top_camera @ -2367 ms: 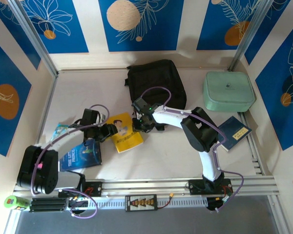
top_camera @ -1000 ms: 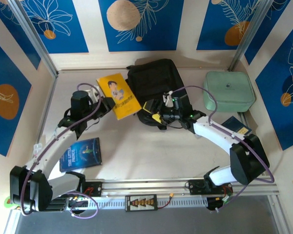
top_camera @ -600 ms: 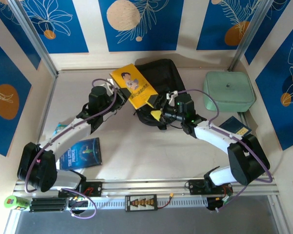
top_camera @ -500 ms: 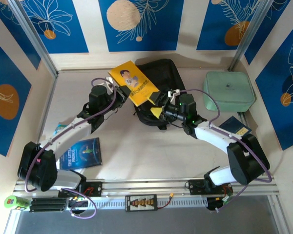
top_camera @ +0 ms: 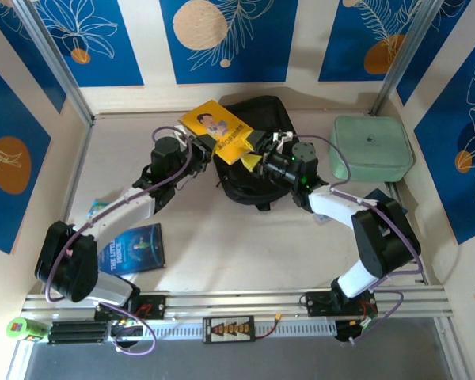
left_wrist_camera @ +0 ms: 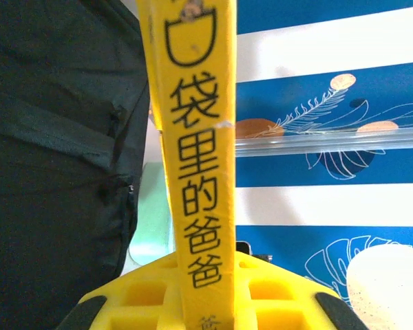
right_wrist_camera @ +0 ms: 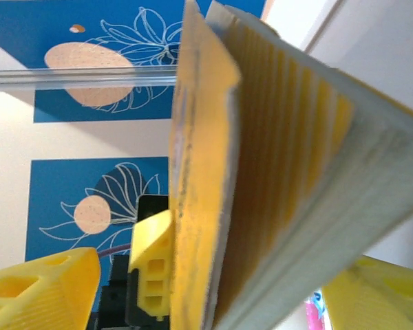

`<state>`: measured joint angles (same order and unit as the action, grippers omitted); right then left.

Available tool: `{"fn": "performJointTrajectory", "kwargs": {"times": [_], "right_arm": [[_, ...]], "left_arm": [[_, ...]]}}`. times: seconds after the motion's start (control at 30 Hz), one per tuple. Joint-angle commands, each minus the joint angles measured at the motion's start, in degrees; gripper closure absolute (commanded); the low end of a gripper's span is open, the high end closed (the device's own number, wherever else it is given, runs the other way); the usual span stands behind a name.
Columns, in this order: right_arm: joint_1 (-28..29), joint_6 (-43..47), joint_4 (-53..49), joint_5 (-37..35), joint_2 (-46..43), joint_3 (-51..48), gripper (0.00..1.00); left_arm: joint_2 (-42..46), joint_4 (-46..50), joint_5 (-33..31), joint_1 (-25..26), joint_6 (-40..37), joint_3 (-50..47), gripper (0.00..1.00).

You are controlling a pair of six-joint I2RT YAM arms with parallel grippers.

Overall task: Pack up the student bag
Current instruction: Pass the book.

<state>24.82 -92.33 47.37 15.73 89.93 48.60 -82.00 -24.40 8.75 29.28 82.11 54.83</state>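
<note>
From above, my left end effector (top_camera: 196, 144) pinches a yellow book (top_camera: 220, 131), holding it tilted over the left rear part of the student bag (top_camera: 267, 111). The bag lies at the back of the table (top_camera: 222, 229). My right end effector (top_camera: 256, 156) meets the book's right edge.

At my left wrist, the book's spine (left_wrist_camera: 199, 172) stands clamped between my yellow fingers (left_wrist_camera: 138, 295), with the bag (left_wrist_camera: 55, 172) to its left.

At my right wrist, my fingers (right_wrist_camera: 41, 282) are spread to either side of the book (right_wrist_camera: 275, 172), the left one clear of it.
</note>
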Motion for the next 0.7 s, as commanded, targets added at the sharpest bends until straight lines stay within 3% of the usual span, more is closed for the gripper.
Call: {"fn": "performJointTrajectory", "kwargs": {"times": [0.0,0.2,0.37,0.47,0.6,0.67], "right_arm": [[-0.2,-1.0,2.0,1.3,1.4,2.2,0.21],[0.7,-1.4,2.7,0.3,2.8,3.1,0.29],[0.7,0.5,-0.8,-1.3,2.4,3.2,0.43],[0.3,1.6,-2.2,-1.1,2.4,3.7,0.58],[-0.4,5.5,-4.5,-2.6,0.0,2.6,0.83],[-0.9,9.8,-10.9,-5.8,-3.4,1.9,0.87]], "left_arm": [[0.4,-7.4,-1.3,0.6,1.7,1.6,1.00],[0.2,-8.1,-0.1,0.7,1.4,0.7,1.00],[0.1,-8.4,0.3,0.5,1.5,-0.3,1.00],[-0.8,-8.3,1.7,0.6,0.7,0.2,1.00],[-2.6,-8.1,4.5,0.2,0.0,0.7,0.88],[-2.9,-6.0,5.4,0.0,-1.4,0.6,0.79]]}}
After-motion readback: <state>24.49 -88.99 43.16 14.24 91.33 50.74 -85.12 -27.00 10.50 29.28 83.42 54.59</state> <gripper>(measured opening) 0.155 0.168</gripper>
